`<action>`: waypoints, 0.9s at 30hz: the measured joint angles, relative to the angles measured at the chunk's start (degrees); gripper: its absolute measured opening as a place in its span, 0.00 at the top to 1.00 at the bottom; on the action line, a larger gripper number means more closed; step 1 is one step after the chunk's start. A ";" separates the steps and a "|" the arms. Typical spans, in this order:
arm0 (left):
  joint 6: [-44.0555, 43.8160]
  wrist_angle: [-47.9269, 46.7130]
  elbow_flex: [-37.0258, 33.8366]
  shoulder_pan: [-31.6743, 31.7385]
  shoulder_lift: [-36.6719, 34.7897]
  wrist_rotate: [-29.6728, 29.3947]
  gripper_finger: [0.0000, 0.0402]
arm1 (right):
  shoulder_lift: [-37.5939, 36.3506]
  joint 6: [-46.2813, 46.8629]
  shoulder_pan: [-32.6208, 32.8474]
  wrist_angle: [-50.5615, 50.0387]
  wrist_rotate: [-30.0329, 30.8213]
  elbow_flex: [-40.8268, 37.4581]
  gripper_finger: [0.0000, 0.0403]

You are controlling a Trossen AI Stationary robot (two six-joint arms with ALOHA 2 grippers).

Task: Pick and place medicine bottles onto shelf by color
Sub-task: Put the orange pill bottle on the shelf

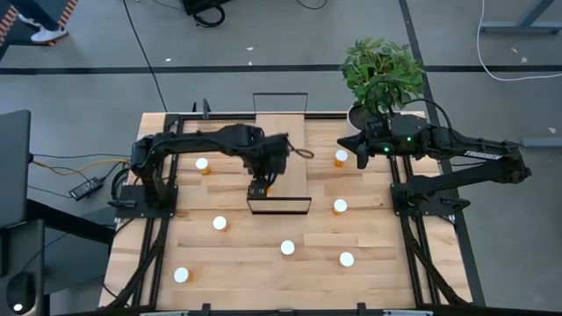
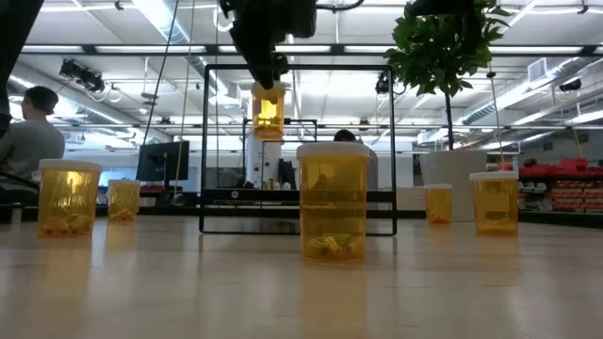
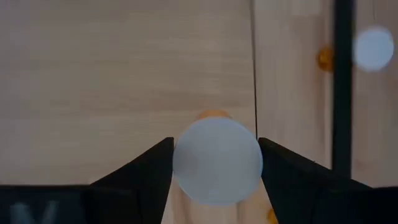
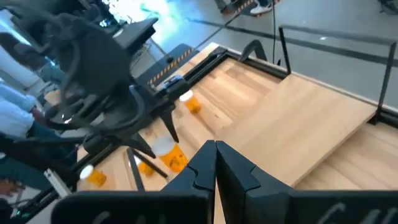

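My left gripper [image 1: 261, 182] hangs over the near end of the light-wood shelf [image 1: 290, 145], shut on an amber medicine bottle with a white cap [image 2: 268, 111]. The black shelf frame [image 2: 205, 151] stands behind the bottle in the low view. My right gripper [image 1: 351, 149] is shut and empty above the table, right of the shelf, beside a bottle [image 1: 341, 158]. Several other white-capped bottles stand upright on the tabletop, among them ones at the left [image 1: 202, 164], near centre [image 1: 287, 247] and near left [image 1: 181, 275]. My left gripper pinches the bottle's white cap [image 3: 216, 160] between its two fingers [image 3: 149, 171], one on each side. The fingers come from above, pointing down. The bottle hangs upright below them, its amber body [image 2: 268, 118] lifted clear above the shelf board [image 3: 124, 74].
A green plant in a white pot [image 1: 364, 112] stands at the table's far right, behind my right arm. Loose bottles dot the near half of the table [image 1: 219, 223] [image 1: 346, 259] [image 1: 340, 206]. A seated person [image 2: 28, 132] shows in the room beyond.
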 joint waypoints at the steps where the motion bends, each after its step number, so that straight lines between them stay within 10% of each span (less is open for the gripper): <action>1: 1.85 0.00 0.00 -0.52 0.00 -0.95 0.45 | 0.00 -0.11 0.02 -0.17 -0.42 0.00 0.96; 14: 43.44 -0.04 -2.69 1.10 0.00 -6.32 0.44 | 0.00 -3.88 0.00 -1.38 -5.82 0.00 0.96; 27: 60.99 2.20 -7.37 0.56 0.00 -3.38 0.45 | 0.00 -6.99 0.00 -1.36 -6.05 0.00 0.96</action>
